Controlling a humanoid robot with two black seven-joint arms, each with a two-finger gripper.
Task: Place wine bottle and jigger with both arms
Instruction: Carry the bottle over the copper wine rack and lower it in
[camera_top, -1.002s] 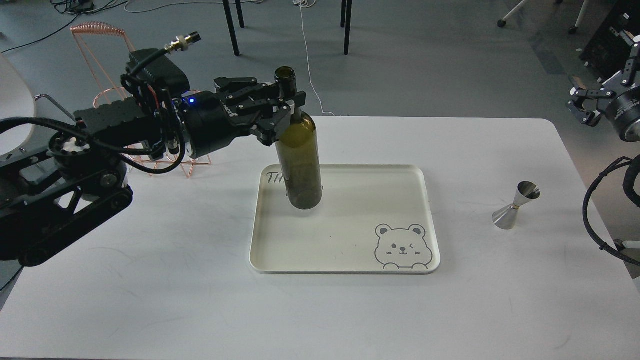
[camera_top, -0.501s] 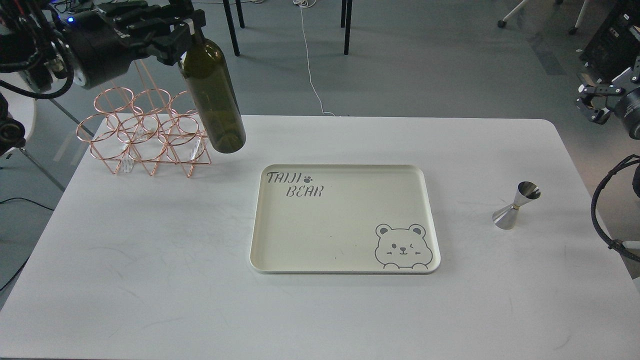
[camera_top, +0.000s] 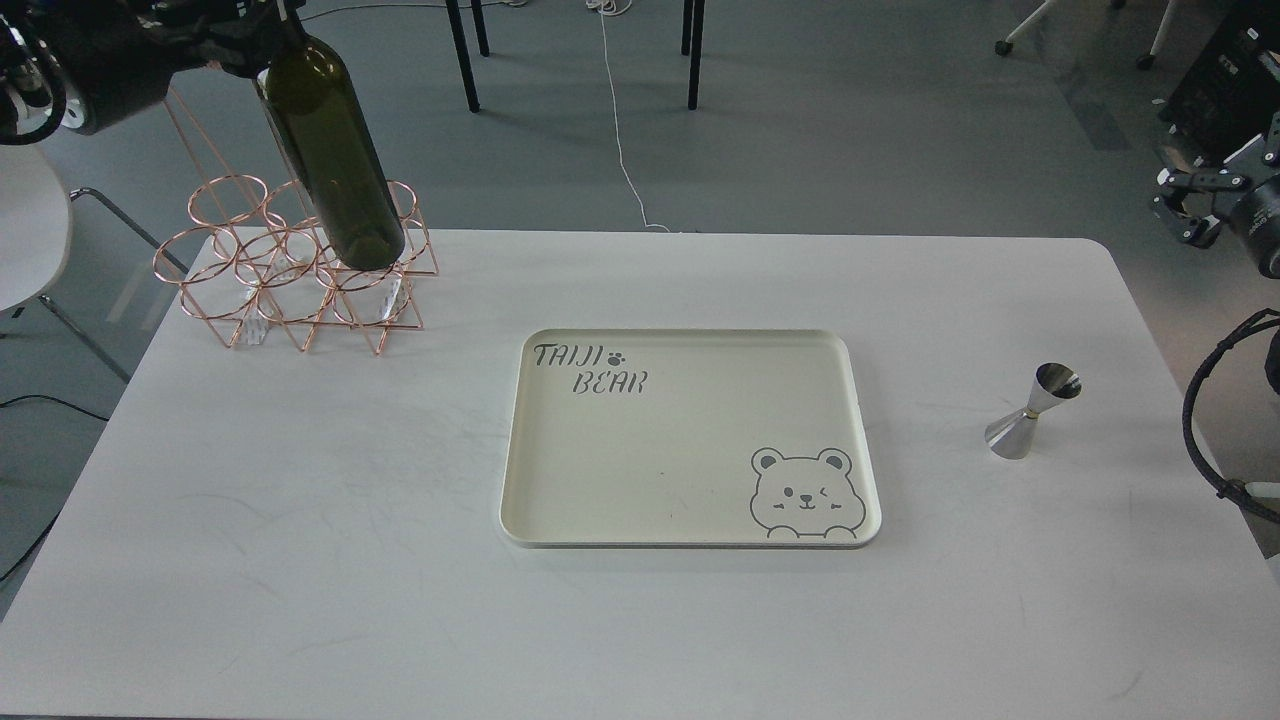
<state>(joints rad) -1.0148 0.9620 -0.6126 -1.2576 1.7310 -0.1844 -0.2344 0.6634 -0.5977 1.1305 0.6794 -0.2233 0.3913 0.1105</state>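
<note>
The dark green wine bottle (camera_top: 335, 150) hangs tilted in the air at the top left, its base over the copper wire rack (camera_top: 250, 290). My left gripper (camera_top: 262, 22) is shut on the bottle's neck and is partly cut off by the top edge. The silver jigger (camera_top: 1030, 412) stands on the white table at the right, apart from both arms. My right gripper (camera_top: 1180, 208) hovers off the table's far right corner, open and empty, well above and behind the jigger.
A cream tray (camera_top: 680, 480) with a bear drawing lies empty at the table's centre. The copper rack stands at the table's far left corner. Chair legs (camera_top: 460, 50) and cables are on the floor beyond.
My left arm lifted the bottle off the tray and carried it up and left to above the copper rack. The right gripper has barely moved. The jigger has not moved.
</note>
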